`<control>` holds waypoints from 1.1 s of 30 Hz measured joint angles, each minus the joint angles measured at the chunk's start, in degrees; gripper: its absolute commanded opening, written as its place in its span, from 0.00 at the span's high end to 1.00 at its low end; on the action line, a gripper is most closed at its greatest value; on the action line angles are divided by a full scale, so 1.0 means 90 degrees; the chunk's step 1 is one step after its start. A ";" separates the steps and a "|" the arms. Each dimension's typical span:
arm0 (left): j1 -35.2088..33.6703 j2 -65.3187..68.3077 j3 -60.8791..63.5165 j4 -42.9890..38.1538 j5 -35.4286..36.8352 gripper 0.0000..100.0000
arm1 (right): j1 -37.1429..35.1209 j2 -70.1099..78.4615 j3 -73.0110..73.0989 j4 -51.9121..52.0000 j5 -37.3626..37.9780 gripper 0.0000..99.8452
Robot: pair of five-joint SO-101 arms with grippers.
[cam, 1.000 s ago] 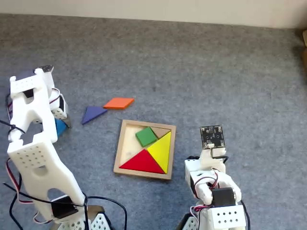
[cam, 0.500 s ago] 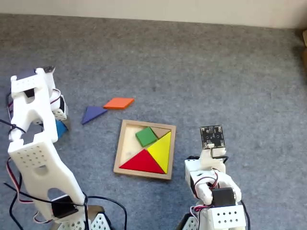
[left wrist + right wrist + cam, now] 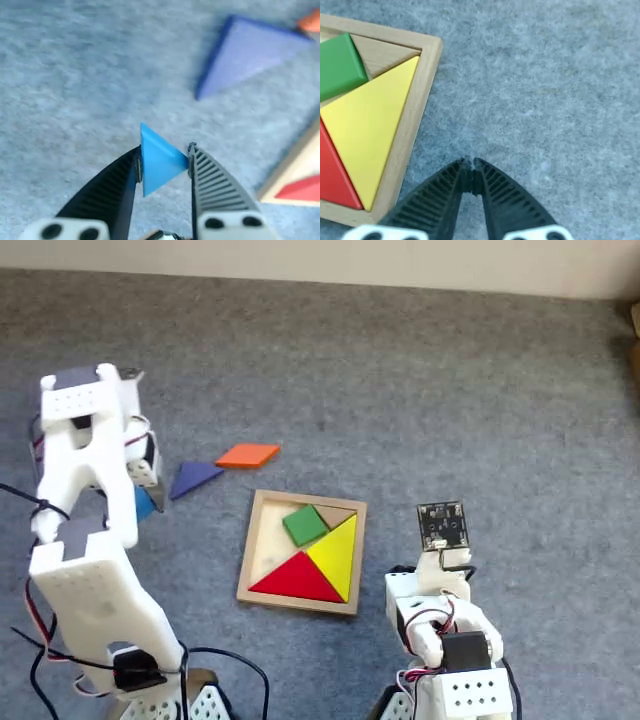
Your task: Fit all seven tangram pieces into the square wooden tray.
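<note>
The left pincer (image 3: 164, 152) is clamped on the light blue triangle (image 3: 161, 167), and over the last second its arm has shifted toward the wooden tray (image 3: 250, 575), bringing the piece near the dark blue triangle (image 3: 193, 477) on the carpet. The right pincer (image 3: 471, 172) rests closed and empty just outside the tray, unmoved. Transport appears under way, with the dark blue triangle and the orange parallelogram (image 3: 248, 454) outstanding.

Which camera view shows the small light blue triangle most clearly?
The left wrist view: the light blue triangle is close up there, clamped in the left gripper. The high view gives a corner of it beside the arm.
</note>
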 measured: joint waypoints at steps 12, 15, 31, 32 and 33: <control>0.1856 -0.1778 0.1895 -0.0293 0.0166 0.96 | 0.0000 0.0000 0.0000 0.0000 0.0000 0.98; 0.2305 -0.1817 0.2237 -0.0557 0.0195 0.96 | 0.0000 0.0000 0.0000 0.0000 0.0000 0.98; 0.3819 -0.1827 0.2862 -0.1748 0.1700 0.80 | 0.0000 0.0000 0.0000 0.0000 0.0000 0.98; 0.3819 -0.1827 0.2862 -0.1748 0.1748 0.78 | 0.0000 0.0000 0.0000 0.0000 0.0000 0.98; 0.3819 -0.1817 0.2862 -0.1748 0.1788 0.76 | 0.0000 0.0000 0.0000 0.0000 0.0000 0.98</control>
